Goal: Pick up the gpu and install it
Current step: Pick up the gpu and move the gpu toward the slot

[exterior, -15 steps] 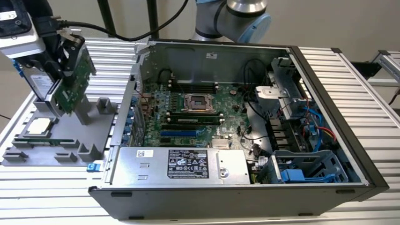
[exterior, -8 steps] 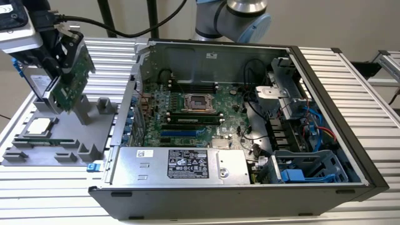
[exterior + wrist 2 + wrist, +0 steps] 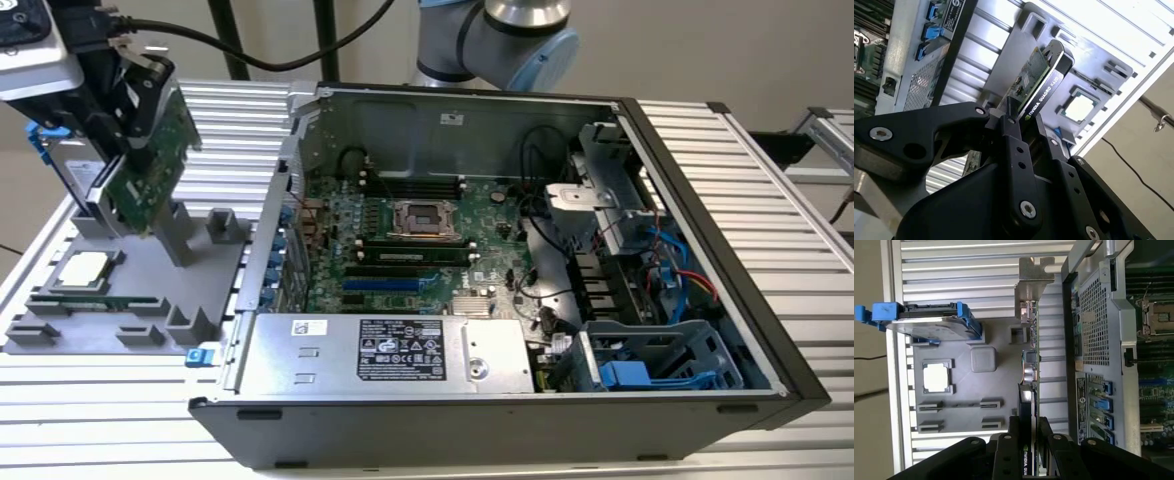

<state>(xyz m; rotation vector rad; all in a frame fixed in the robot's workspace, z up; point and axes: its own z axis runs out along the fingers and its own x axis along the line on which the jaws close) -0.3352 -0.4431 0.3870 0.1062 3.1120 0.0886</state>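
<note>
The gpu (image 3: pixel 150 175) hangs in the gripper (image 3: pixel 134 85), over the tray (image 3: pixel 200 275) beneath it. Just beside the gripper a hard drive (image 3: pixel 929 324) stands on that tray, and farther off a CPU chip (image 3: pixel 83 268) lies in a pocket. To the exterior view's right of the gripper sits the computer case (image 3: pixel 400 130), with the motherboard (image 3: pixel 427 240) inside

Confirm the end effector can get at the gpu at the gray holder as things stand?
Likely yes. In the second wrist view the end effector looks closed on the gpu, one finger each side. The card stands on edge at the gray holder; the hard drive sits apart, not in the way.
</note>
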